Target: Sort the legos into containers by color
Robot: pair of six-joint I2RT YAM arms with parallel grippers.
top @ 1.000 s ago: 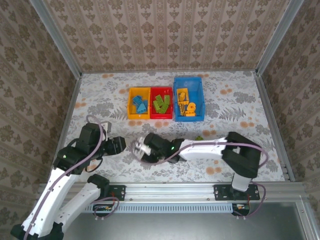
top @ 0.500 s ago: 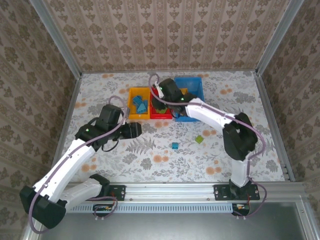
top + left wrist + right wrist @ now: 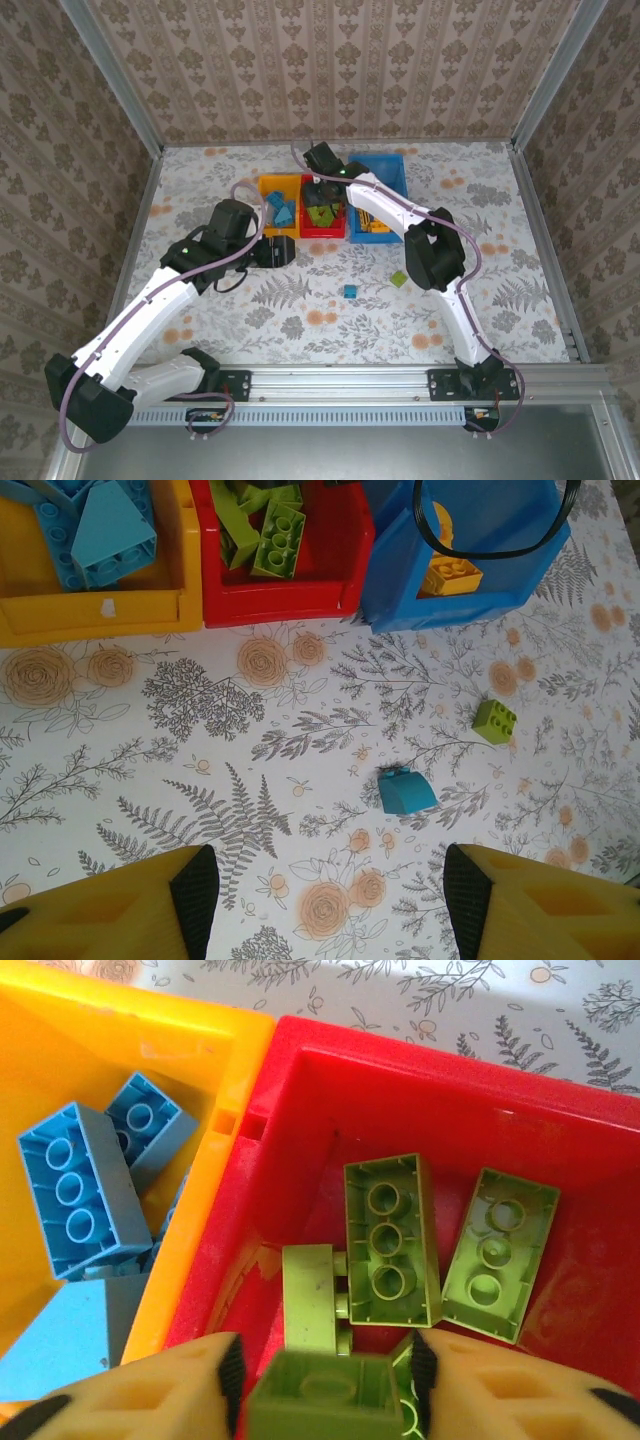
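Left gripper [image 3: 330, 880], half open and empty, has advanced toward the yellow bin [image 3: 90, 615]. Right gripper [image 3: 325, 1358] has swung over the red bin [image 3: 560, 1110], jaws widening about a green brick [image 3: 320, 1400]; whether they still grip it cannot be told. A blue brick [image 3: 405, 791] and a loose green brick [image 3: 495, 721] await sorting.

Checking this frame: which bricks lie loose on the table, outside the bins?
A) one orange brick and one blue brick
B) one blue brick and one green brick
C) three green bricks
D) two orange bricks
B: a blue brick and a green brick lie apart from each other on the table, on the near side of the blue bin.
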